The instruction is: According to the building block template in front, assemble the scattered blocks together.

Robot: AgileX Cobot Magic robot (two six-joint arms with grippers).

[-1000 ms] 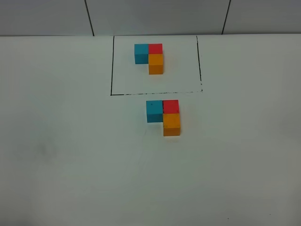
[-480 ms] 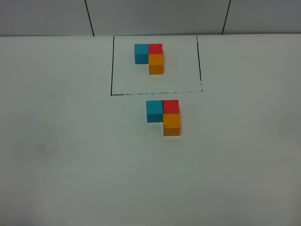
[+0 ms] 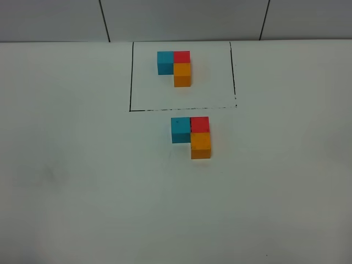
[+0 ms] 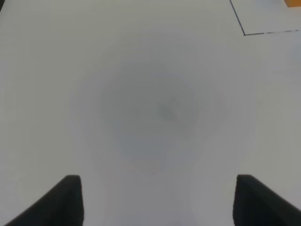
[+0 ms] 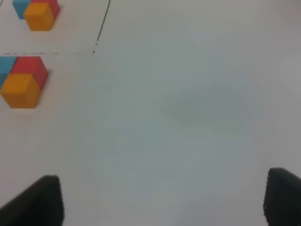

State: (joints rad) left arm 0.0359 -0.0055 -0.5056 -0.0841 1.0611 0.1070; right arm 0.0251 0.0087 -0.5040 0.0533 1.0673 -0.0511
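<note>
Three loose blocks sit joined, just below the framed template.

The scattered blocks (image 3: 192,136) lie centre frame in an L; the building block template (image 3: 176,67) sits above inside its black outline (image 3: 130,77). Left gripper (image 4: 157,200) and right gripper (image 5: 162,200) both stand apart over bare white table (image 3: 82,192), holding nothing.

The high camera looks steeply down on the white counter (image 3: 82,192) from the front, facing the back wall. Each wrist camera hangs over bare counter, looking forward past its own pincer tips. The right wrist view shares both block clusters with the high view; the left shares only a corner of the black outline (image 4: 244,33) and part of an orange block.
</note>
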